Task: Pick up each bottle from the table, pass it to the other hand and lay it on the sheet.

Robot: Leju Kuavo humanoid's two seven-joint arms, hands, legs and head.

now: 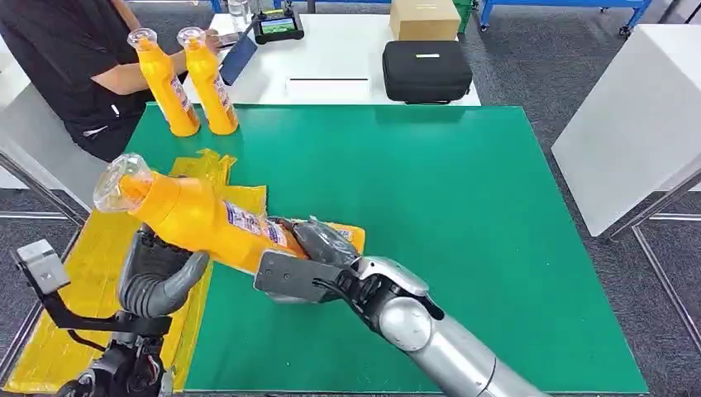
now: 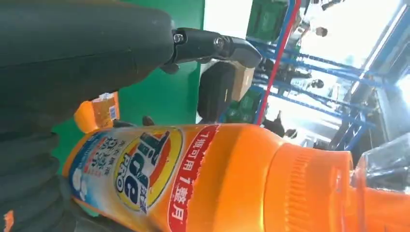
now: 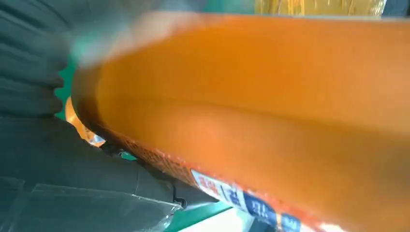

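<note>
The orange bottle [image 1: 198,219] is held in the air, tilted, clear cap up toward the robot's left, above the left edge of the green mat [image 1: 463,248] where it meets the yellow sheet [image 1: 83,273]. The right hand [image 1: 318,260] grips the bottle's lower body, its fingers wrapped over the label. The left hand [image 1: 157,277] sits under the bottle's upper body with its fingers spread open, not yet closed on it.

The left wrist view adds what the head view lacks: the bottle's printed label facing the camera, and one dark finger [image 2: 212,46] extended above the bottle, apart from its surface. The right wrist view shows the bottle's orange flank pressed close to that palm, blurred.

Two more orange bottles [image 1: 188,83] stand upright at the mat's far left corner, just beside a seated person [image 1: 74,66]. A black case [image 1: 426,71] and a cardboard box [image 1: 423,18] sit on the white bench [image 1: 339,50] beyond the mat's far edge. The mat's centre and right half lie open.
</note>
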